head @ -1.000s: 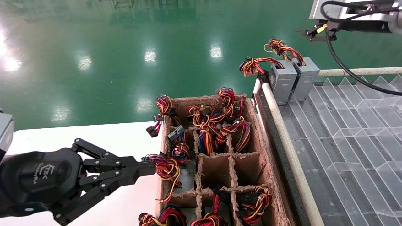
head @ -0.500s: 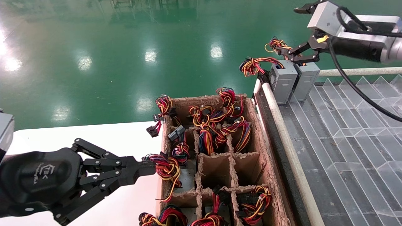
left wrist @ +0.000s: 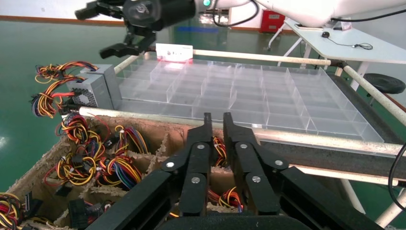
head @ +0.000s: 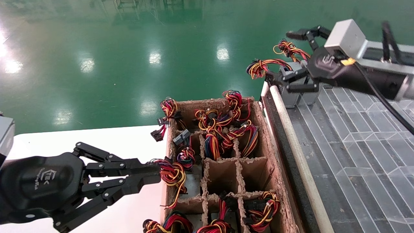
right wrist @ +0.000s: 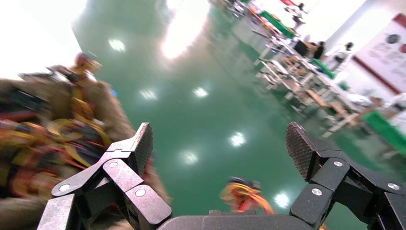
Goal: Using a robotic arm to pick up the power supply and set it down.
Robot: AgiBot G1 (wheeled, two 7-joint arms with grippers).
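Two grey boxes stand side by side at the far left corner of the clear tray. The power supply is the right one, with an orange, yellow and red wire bundle. It is mostly hidden behind my right gripper. That gripper is open wide over both boxes, and I cannot tell whether it touches them. In the right wrist view the right gripper holds nothing, and a blurred wire bundle lies below it. My left gripper hovers at the carton's near-left edge, open by a narrow gap and empty.
A brown cardboard carton with dividers holds several more supplies with tangled wires; two middle cells are empty. A white rail separates it from the clear partitioned tray. The like box has an orange, yellow and red bundle too. A white table lies on the left.
My right gripper came down from the top right and swung left over the two grey boxes, its fingers spread wide. My left gripper's fingers parted slightly.
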